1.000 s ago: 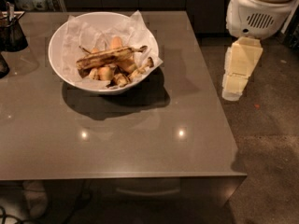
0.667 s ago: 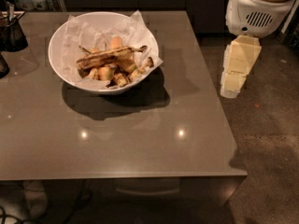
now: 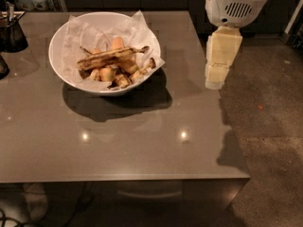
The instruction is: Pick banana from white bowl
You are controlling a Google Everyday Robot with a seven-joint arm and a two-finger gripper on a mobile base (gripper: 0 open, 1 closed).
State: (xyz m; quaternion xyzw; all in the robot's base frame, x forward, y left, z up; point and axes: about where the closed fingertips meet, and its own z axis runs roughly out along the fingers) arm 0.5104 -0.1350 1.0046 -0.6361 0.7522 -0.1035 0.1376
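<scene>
The white bowl stands on the far left part of the grey table, lined with crumpled white paper. The banana, long and dull yellow with brown blotches, lies across the top of several shorter orange-yellow fruit pieces in the bowl, its dark stem tip pointing right. My gripper hangs cream-coloured under the white arm housing. It is at the table's right edge, well to the right of the bowl and apart from it. It holds nothing that I can see.
A small dark container with utensils stands at the table's far left edge. The grey table ends at the right near the gripper, with speckled floor beyond. The front edge is near the bottom.
The arm and gripper have moved left, from over the floor to the table's right edge. The bowl and banana have not moved.
</scene>
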